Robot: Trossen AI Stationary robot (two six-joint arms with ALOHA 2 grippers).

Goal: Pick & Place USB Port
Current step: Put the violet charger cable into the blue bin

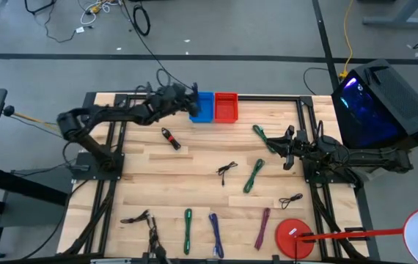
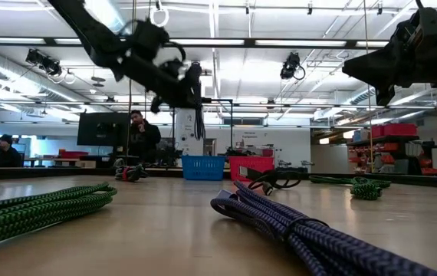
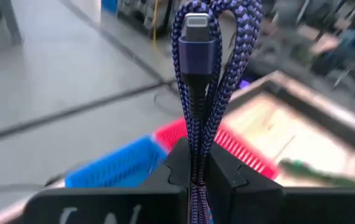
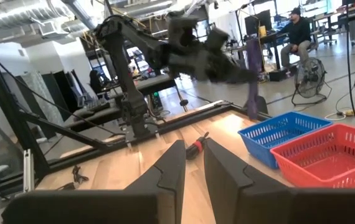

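Gripping a purple cable (image 3: 212,74), left end effector (image 3: 193,174) hangs above blue basket (image 1: 202,107); right end effector (image 4: 190,171) narrow.

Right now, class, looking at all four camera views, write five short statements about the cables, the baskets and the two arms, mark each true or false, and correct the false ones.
1. The left gripper is shut on a purple braided cable. True.
2. That cable already lies inside the red basket. False: it hangs from the jaws, above the blue basket.
3. The two baskets stand side by side. True.
4. The right gripper carries a green cable. False: it holds nothing and waits over the table's right side.
5. The red disc sits between the baskets. False: it lies at the opposite edge.
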